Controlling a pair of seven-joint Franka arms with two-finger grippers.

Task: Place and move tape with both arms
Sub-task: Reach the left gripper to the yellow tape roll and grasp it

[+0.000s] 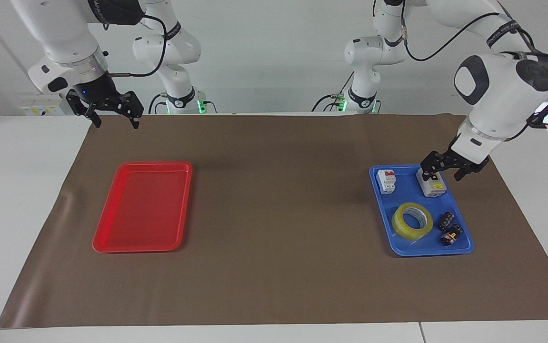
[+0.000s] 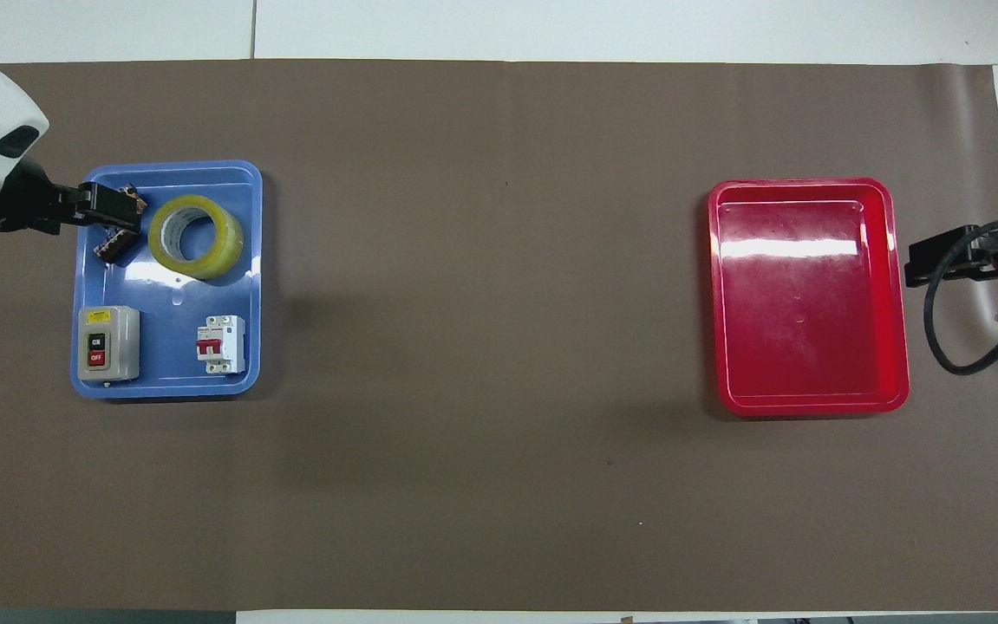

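On the blue tray [image 1: 400, 250] lies yellow translucent tape [image 1: 412, 220], whitish-cored.

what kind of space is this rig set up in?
Looks like a robotics lab bench, probably for data collection: two arms mounted at a white table, a brown mat, and a blue tray with tape and electrical switch parts beside a red tray.

White counter [image 1: 12, 190], brown mat [image 1: 278, 238] spread over it; blue tray [image 1: 379, 209] on mat at left arm's end, red tray [image 1: 112, 238] at right arm's end
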